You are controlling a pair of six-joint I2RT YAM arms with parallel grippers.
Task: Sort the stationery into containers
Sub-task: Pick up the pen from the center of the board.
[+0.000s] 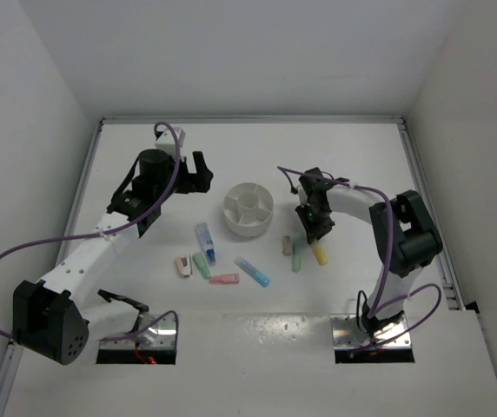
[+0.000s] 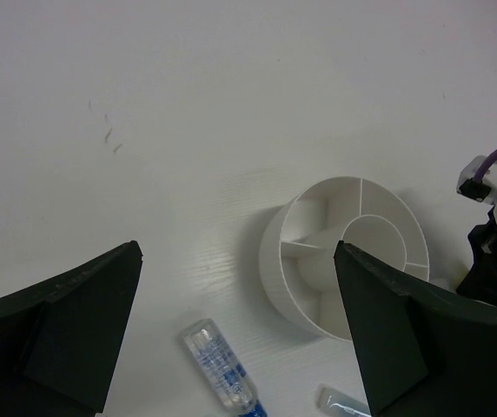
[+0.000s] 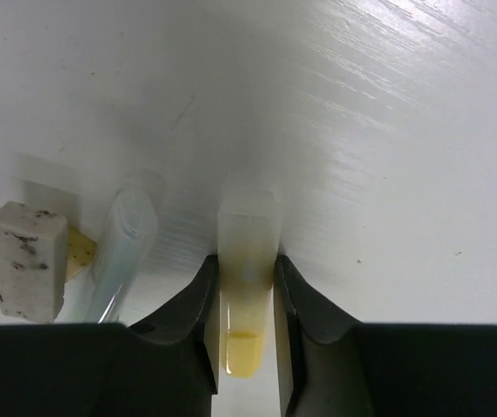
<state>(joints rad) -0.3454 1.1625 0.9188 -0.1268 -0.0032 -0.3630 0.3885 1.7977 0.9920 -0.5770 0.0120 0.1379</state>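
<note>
My right gripper (image 1: 314, 233) (image 3: 247, 262) is shut on the yellow piece (image 3: 248, 234) (image 1: 320, 254), which lies on the table with a finger pressed against each side. Beside it lie a pale green piece (image 3: 122, 252) (image 1: 298, 255) and a speckled beige eraser (image 3: 28, 259) (image 1: 287, 246). The round white divided tub (image 1: 231, 217) (image 2: 275, 261) stands mid-table. My left gripper (image 1: 203, 172) (image 2: 237, 248) hangs open left of the tub, holding nothing. A white-blue tube (image 2: 221, 369) (image 1: 205, 243) lies below it.
In front of the tub lie a pink-white piece (image 1: 183, 265), a green piece (image 1: 202, 265), a pink piece (image 1: 224, 279) and a blue piece (image 1: 253, 271). White walls close in the table on three sides.
</note>
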